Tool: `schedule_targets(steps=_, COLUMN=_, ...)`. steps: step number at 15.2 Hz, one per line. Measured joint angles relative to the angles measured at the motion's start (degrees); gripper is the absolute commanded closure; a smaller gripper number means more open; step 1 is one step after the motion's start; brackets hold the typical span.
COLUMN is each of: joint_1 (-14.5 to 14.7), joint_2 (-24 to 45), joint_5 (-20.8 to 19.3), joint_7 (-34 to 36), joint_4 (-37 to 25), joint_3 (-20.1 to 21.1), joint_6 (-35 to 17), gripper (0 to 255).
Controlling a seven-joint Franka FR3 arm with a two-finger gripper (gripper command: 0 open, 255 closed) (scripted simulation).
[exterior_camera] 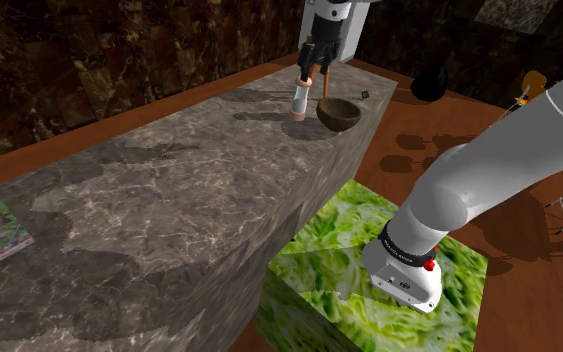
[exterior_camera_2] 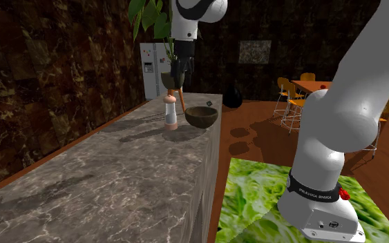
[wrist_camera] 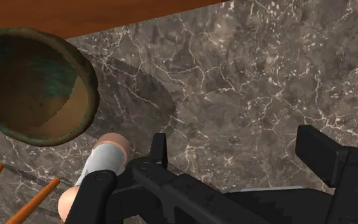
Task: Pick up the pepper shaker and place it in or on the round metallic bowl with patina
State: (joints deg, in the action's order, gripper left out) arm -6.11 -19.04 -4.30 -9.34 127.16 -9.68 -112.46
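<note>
The pepper shaker (exterior_camera: 300,98) is white with pale pink ends. The round bowl (exterior_camera: 338,113) is dark brown, blotched green inside. The counter (exterior_camera: 169,200) is grey-brown marble with thin white veins. The stand (exterior_camera: 369,270) has a bright green swirled pattern. The gripper (wrist_camera: 238,153) is black, the floor (exterior_camera: 419,130) reddish brown.

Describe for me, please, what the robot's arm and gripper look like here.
The arm is white, with thick rounded segments. A dark band near its base carries white lettering, with a small red button beside it. The gripper is all black, with two blocky, square-ended fingers.
</note>
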Motion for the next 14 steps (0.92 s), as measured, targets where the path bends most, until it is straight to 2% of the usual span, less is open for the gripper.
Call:
schedule_targets(steps=4, joint_1=-1.0, joint_2=6.6, joint_5=1.1, joint_7=-2.1, joint_4=-3.8, joint_3=-2.4, joint_6=-3.0, gripper=0)
schedule_targets(steps=12, joint_1=-4.0, joint_2=23.4, joint_5=6.5, joint_7=-8.2, joint_4=-17.3, joint_3=-6.7, joint_6=-6.2, gripper=0)
schedule_targets(steps=14, joint_1=-5.1, joint_2=27.9, joint_5=8.2, joint_7=-9.5, joint_4=-22.1, joint_3=-7.3, joint_6=-5.6, gripper=0)
